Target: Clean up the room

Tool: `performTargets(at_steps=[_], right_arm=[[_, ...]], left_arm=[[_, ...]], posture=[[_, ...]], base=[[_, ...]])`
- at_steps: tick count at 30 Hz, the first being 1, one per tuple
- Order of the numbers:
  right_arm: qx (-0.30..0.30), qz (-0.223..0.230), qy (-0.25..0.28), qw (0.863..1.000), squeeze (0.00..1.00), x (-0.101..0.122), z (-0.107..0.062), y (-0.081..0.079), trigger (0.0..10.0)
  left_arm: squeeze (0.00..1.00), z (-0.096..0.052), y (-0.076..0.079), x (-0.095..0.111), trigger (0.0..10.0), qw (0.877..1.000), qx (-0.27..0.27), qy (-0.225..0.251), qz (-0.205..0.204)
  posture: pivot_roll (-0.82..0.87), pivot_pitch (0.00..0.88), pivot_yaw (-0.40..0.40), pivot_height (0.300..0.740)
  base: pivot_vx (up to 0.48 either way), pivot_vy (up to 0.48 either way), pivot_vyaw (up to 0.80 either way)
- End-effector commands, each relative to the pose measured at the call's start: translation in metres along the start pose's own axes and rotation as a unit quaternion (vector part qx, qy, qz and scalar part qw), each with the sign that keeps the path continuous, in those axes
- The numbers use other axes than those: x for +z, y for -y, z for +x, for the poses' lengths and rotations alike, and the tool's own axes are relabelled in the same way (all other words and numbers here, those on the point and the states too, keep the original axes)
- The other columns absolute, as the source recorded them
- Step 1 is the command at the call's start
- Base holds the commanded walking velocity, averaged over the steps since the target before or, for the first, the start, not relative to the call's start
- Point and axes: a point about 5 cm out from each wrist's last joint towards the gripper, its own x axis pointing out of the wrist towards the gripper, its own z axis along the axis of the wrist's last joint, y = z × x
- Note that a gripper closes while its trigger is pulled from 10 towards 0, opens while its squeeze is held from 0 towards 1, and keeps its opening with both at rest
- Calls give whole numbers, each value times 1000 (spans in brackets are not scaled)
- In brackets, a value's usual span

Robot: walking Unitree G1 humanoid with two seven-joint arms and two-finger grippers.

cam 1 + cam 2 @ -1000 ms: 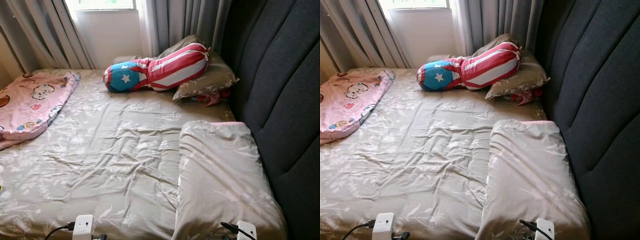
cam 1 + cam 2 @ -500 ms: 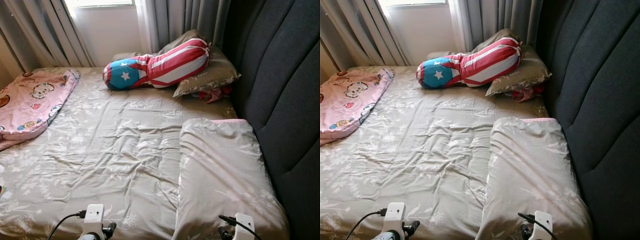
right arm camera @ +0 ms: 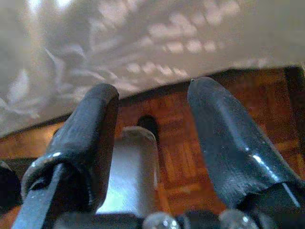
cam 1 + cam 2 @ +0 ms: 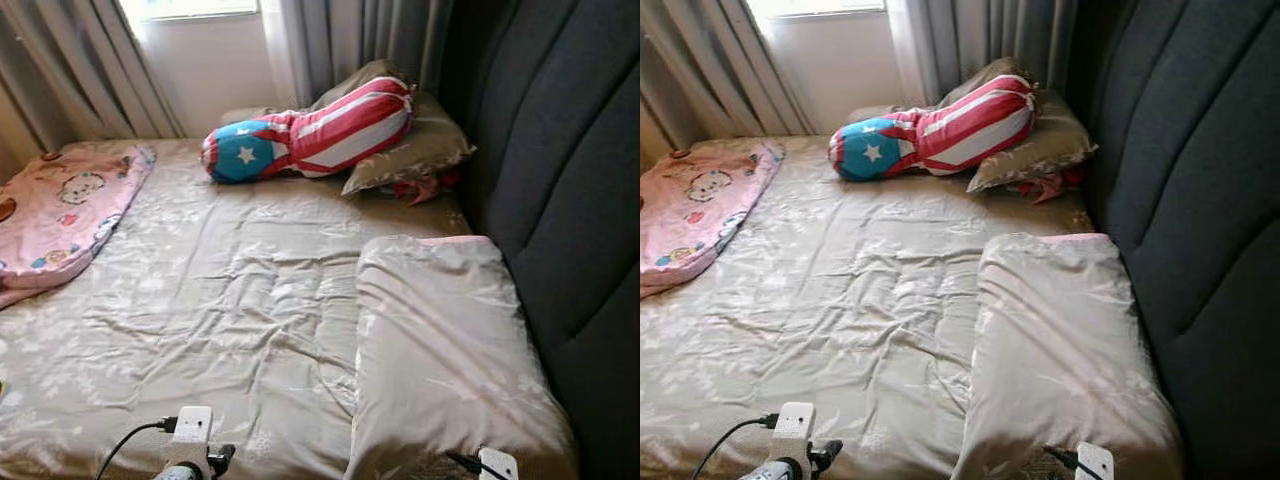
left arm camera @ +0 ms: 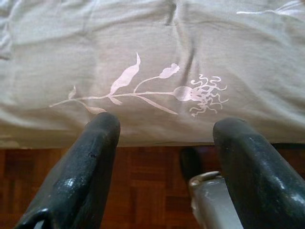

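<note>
The bed [image 4: 220, 300], in a rumpled taupe floral sheet, carries a pink cartoon blanket [image 4: 55, 215] at its left edge, a flag-patterned bolster [image 4: 310, 132] on a pillow [image 4: 415, 150] by the curtains [image 4: 340, 35], and a nearer pillow [image 4: 440, 350] against the dark headboard [image 4: 570, 200]. Left gripper [image 5: 164, 143] and right gripper [image 3: 152, 124] hang at the mattress edge over wooden floor [image 5: 143, 171], jaws apart and empty.

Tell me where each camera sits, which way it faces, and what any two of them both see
Left and right eye views: on the head, looking forward and down over the bed sheet, striped bolster and headboard; both wrists show at the bottom edge.
Left wrist view: along the open left pincer at the sheet's edge and wooden floor.
Right wrist view: along the open right pincer, same edge and floor.
Shared: both wrist views show sheet above floor.
</note>
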Motion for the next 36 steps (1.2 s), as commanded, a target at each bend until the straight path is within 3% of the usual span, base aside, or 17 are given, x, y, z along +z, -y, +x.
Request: performTargets(at_steps=[1,7,11,36], right_arm=[[2,-11,4,1000,0,0,-1,3,10000],[9,-16,12,1000,0,5,0,2,10000],[24,-26,17,999,0,10,2,-9,10000],[28,-18,3,999,0,-1,1,-17,10000]], left_arm=[[0,-5,-12,-14,10000,999,24,-25,-7],[0,-7,1,-27,10000,999,15,-29,-19],[0,-9,2,-34,10000,999,24,-35,-34],[0,-11,-10,-34,10000,999,32,-38,-18]], posture=[[-100,0,23,740],[-71,0,-11,740],[-69,0,-18,740],[-72,0,31,740]], base=[[0,0,0],[0,0,0],[0,0,0],[0,0,0]])
